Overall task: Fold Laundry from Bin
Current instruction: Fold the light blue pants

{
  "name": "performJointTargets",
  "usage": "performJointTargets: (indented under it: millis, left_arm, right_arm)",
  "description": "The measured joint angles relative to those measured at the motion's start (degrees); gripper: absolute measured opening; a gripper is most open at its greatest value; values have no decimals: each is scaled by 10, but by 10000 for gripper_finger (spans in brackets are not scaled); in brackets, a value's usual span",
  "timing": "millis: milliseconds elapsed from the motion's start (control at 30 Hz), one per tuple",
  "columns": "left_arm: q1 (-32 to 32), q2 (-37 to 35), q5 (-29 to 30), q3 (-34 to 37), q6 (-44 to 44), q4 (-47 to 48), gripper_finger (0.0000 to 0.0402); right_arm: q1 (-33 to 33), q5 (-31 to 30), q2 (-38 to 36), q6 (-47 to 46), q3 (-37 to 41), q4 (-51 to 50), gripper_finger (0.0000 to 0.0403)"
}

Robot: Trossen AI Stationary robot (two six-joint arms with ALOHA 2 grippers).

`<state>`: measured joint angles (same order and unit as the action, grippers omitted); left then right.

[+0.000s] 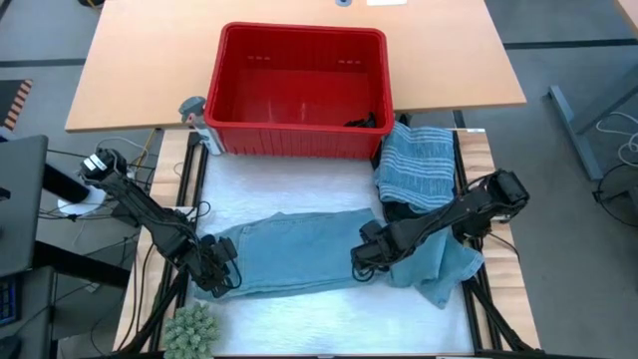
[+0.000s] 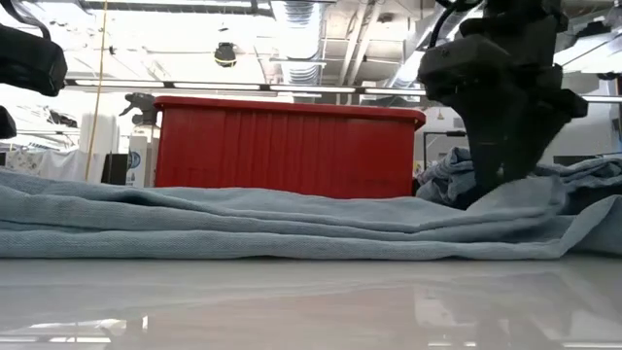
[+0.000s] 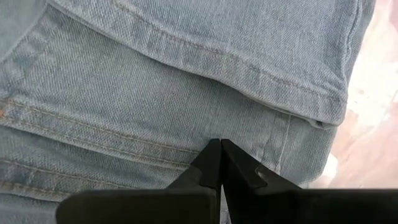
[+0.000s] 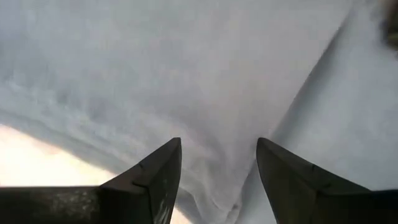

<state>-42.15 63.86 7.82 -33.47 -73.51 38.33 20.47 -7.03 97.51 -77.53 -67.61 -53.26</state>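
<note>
A light blue denim garment [image 1: 299, 254] lies spread lengthwise across the white mat, and its right end [image 1: 439, 267] is bunched in folds. My left gripper [image 1: 221, 277] is shut at the garment's left end. My right gripper [image 1: 361, 257] hangs open over the garment's right part, pointing down; its fingers [image 4: 217, 143] have only pale cloth beyond them and nothing between them. The red bin [image 1: 299, 140] stands at the mat's far side with a bit of black cloth [image 1: 367, 122] in its right corner. A grey-blue striped cloth [image 1: 417, 165] lies right of the bin over black cloth [image 1: 404, 211]. My left gripper [image 3: 219, 144] hovers with its shut fingertips a little above a stitched seam band [image 3: 186, 134] near the denim garment's left end. It comes from above, slanting down. No cloth shows between the fingers, and the denim lies flat on the mat under them.
A green spiky ball [image 1: 191, 331] sits at the mat's near left corner. A small grey object [image 1: 194, 112] stands by the bin's left side. The wooden table top [image 1: 140, 70] stretches behind the bin. In the low view the bin [image 2: 292, 146] rises behind the cloth.
</note>
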Motion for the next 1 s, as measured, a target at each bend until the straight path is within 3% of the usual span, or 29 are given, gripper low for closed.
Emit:
performJointTargets:
  millis: [733, 1000]
  left_arm:
    - [0, 0, 13, 0, 3, 0, 0]
    - [0, 0, 16, 0, 2, 0, 0]
  right_arm:
    - [11, 3, 11, -37, 6, -28, 235]
    - [11, 7, 12, -55, 43, 39, 230]
